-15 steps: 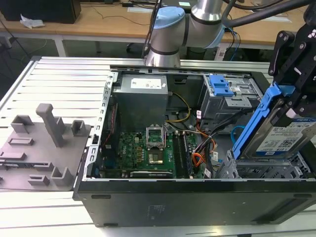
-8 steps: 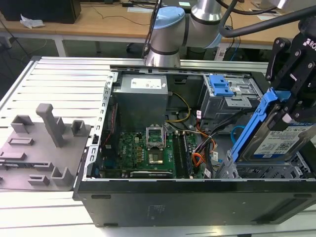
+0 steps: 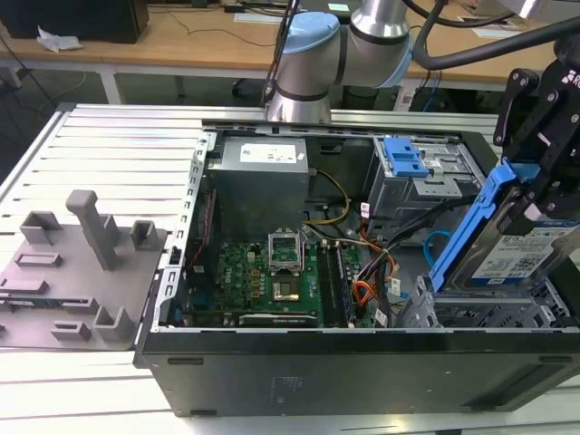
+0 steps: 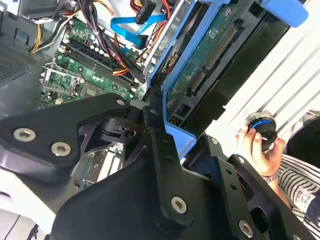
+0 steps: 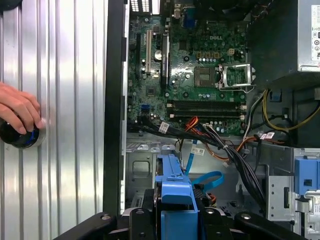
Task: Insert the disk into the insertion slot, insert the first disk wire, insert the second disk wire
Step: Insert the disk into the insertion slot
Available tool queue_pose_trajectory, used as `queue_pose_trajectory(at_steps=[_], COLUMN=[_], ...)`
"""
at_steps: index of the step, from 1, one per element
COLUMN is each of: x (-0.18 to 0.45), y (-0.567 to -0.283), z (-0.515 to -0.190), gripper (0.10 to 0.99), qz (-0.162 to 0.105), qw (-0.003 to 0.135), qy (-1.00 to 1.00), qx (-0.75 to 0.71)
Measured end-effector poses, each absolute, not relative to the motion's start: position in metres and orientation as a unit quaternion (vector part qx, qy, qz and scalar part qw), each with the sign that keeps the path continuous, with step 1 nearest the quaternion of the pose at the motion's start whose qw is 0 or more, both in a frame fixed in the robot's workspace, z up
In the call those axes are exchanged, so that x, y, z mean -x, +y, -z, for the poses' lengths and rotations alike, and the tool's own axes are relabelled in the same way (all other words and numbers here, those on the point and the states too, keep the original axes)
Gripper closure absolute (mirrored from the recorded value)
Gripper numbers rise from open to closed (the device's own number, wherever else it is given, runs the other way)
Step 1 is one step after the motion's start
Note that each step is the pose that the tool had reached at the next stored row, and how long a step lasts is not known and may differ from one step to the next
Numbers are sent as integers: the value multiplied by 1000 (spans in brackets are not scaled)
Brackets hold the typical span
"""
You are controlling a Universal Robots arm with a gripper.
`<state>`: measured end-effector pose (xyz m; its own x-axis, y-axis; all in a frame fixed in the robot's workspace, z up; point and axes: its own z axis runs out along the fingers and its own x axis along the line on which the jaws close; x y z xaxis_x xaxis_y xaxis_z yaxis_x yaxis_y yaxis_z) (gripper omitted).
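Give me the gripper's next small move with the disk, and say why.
Probably tip the disk flatter and ease it down. The gripper holds it by its blue carrier, steeply tilted, its lower end just over the insertion slot, not yet seated in it.

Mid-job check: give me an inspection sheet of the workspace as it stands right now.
Surface: slatted metal table, open computer case on it.
Job's things: disk tilted above insertion slot, not seated.
Clutter: grey fixture tray at the exterior view's left.
Grippers: claw shut on the disk's blue carrier.
Cables: light-blue second disk wire and red/orange first disk wire lie inside the case.
Surroundings: a person's hand on a knob; desk behind.
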<state>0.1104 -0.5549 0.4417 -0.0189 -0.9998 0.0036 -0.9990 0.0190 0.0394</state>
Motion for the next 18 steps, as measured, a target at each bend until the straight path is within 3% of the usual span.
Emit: queue_pose_trajectory(at_steps=[18], x=[-108], y=[-552], z=[-428], gripper=[718], qz=[13], qw=[15], qy=[-715], qx=[-699])
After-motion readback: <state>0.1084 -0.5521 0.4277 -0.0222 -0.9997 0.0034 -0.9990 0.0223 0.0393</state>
